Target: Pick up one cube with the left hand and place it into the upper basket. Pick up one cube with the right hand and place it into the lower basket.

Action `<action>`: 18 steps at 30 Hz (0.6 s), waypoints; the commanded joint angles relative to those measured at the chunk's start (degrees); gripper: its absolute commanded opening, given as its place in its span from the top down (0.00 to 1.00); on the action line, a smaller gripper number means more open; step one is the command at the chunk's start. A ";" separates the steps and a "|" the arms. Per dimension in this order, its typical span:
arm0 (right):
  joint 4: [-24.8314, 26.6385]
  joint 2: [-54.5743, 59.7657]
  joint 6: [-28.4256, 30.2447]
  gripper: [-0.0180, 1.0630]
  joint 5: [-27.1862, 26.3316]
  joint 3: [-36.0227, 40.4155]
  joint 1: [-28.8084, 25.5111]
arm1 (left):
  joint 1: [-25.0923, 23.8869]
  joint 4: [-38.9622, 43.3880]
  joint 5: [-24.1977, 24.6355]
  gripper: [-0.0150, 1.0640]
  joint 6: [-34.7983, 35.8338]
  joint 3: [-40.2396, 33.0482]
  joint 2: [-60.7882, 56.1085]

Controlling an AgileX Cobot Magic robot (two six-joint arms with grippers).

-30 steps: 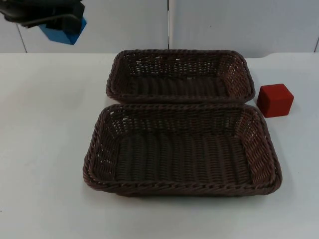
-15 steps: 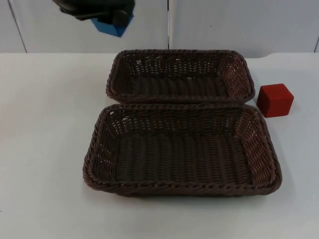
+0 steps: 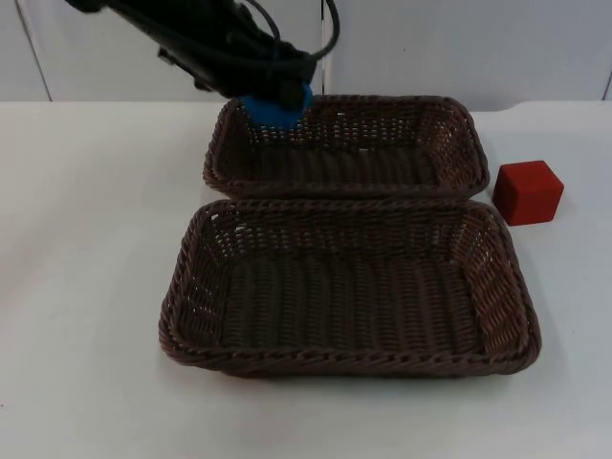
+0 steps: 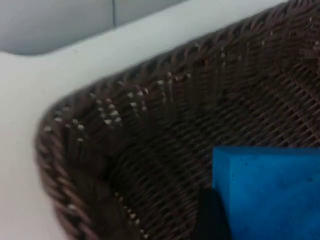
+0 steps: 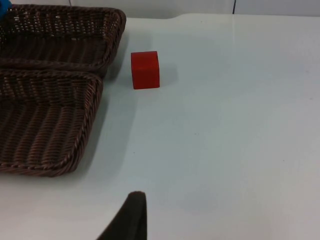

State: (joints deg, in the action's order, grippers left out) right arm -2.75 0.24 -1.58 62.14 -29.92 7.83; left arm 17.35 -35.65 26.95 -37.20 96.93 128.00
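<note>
The left tool (image 3: 277, 103) is clamped on the blue cube (image 3: 275, 107) over the far basket's (image 3: 459, 124) left end, not yet released. The red cube (image 3: 528, 191) sits on the counter (image 3: 86, 287) right of that basket; the near basket (image 3: 191, 316) awaits it. The right tool (image 5: 131, 220) waits; I cannot tell its state.

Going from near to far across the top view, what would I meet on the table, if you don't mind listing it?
Lower basket → red cube, on the table beside the upper basket → upper basket → left pincer holding the blue cube over that basket's far left corner.
</note>
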 commanded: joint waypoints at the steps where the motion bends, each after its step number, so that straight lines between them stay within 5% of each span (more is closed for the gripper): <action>1: -0.10 -0.24 0.51 0.01 -0.39 0.38 -0.37 | 0.79 -1.04 0.11 0.99 0.01 0.99 1.23; 18: -0.10 -0.24 0.51 0.01 -0.39 0.38 -0.37 | 2.98 -1.05 -2.21 0.99 -1.75 2.31 7.89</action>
State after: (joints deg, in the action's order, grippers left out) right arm -2.75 0.24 -1.58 62.14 -29.92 7.83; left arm 20.11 -35.96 25.73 -38.75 98.75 136.13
